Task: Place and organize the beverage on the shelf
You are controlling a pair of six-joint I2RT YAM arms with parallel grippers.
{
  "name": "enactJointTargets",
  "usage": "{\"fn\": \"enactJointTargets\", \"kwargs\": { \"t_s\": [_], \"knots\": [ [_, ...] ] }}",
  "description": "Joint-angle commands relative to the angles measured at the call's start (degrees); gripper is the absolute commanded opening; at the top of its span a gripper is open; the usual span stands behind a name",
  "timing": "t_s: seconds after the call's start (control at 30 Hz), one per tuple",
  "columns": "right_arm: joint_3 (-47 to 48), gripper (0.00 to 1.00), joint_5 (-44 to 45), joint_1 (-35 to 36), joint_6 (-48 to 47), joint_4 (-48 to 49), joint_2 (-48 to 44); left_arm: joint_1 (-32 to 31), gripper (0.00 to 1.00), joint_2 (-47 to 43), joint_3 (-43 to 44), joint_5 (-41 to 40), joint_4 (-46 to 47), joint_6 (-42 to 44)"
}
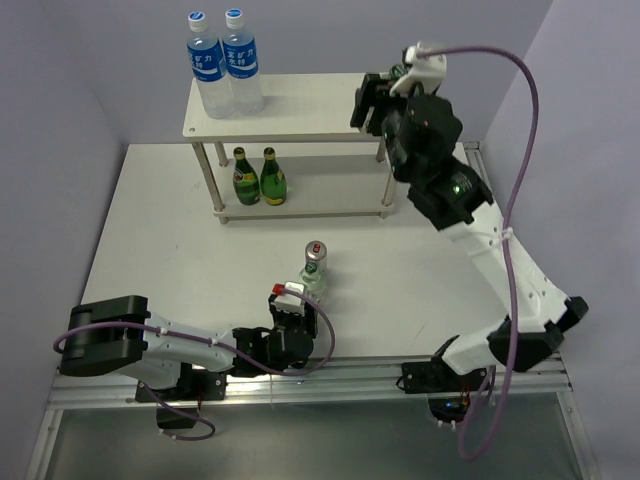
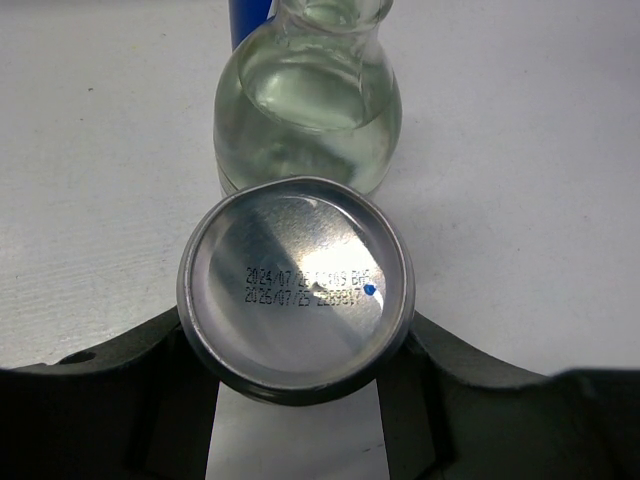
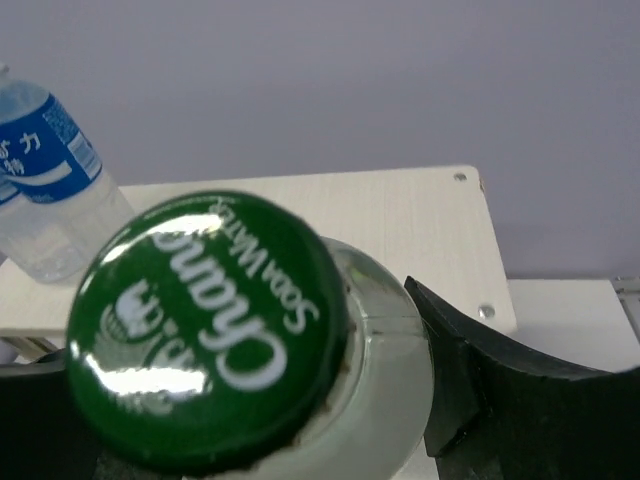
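Observation:
My right gripper (image 1: pixel 375 100) is shut on a clear glass bottle with a green cap (image 3: pixel 210 330) and holds it over the right end of the shelf's top board (image 1: pixel 310 100); the board also shows in the right wrist view (image 3: pixel 400 220). My left gripper (image 1: pixel 286 312) is low near the table's front edge. It is shut on a silver can (image 2: pixel 295 290) whose bottom faces the camera. A second clear glass bottle (image 1: pixel 313 278) stands just beyond it, with another can (image 1: pixel 315 252) behind. Two dark green bottles (image 1: pixel 258 178) stand on the lower tier at the left.
Two tall plastic water bottles with blue labels (image 1: pixel 225 62) stand on the top board's left end; one shows in the right wrist view (image 3: pixel 50 190). Thin metal legs (image 1: pixel 222 185) hold the tiers. The walls stand close behind and to the right of the shelf.

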Motion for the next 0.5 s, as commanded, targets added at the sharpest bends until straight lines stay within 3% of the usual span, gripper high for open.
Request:
{"fn": "enactJointTargets", "kwargs": {
  "t_s": [0.0,0.33,0.47],
  "knots": [
    [13.91,0.00,-11.72,-5.54,-2.65,-5.87,5.54,0.11,0.00,0.08,0.57,3.70,-2.22,-0.64],
    [44.84,0.00,-22.38,-16.46,2.26,-19.06,28.12,-0.86,0.00,-0.62,0.22,5.28,-3.72,-1.17],
    [41.81,0.00,-23.27,-18.40,2.54,-16.53,28.41,-0.94,0.00,0.16,-0.13,5.54,-2.67,-2.05]
  ]
}}
